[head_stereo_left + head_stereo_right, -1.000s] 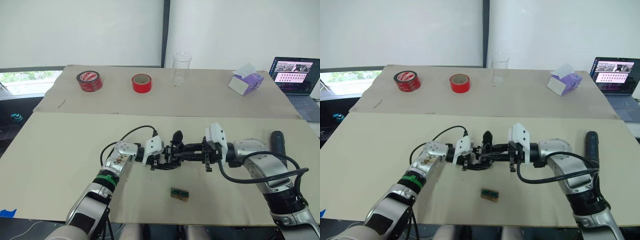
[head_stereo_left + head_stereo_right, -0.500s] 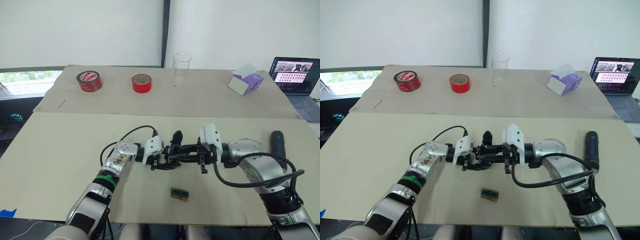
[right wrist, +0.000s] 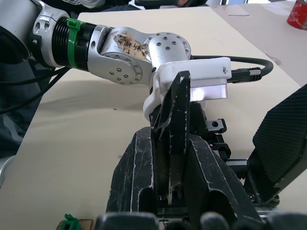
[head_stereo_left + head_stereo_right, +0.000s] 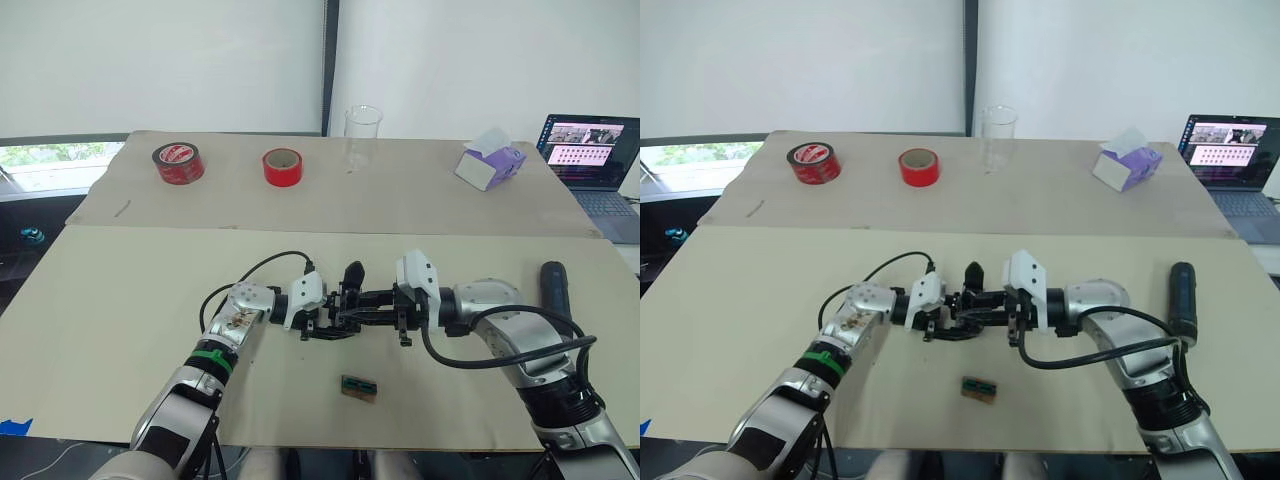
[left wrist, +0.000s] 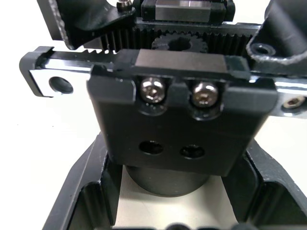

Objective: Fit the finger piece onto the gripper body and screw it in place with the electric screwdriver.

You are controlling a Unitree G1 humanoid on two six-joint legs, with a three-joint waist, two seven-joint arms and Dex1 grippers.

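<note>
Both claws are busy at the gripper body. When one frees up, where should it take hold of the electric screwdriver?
Grip the electric screwdriver round the middle of its thick barrel, coming from above. It lies flat on the table, beside the right arm.

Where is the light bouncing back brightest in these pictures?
Right wrist view: the white block on the left arm, behind the finger piece, glares almost blank. Left wrist view: the two silver screws on the gripper body catch small bright highlights. Left eye view: the laptop screen glows, and the table is evenly lit without glare.
</note>
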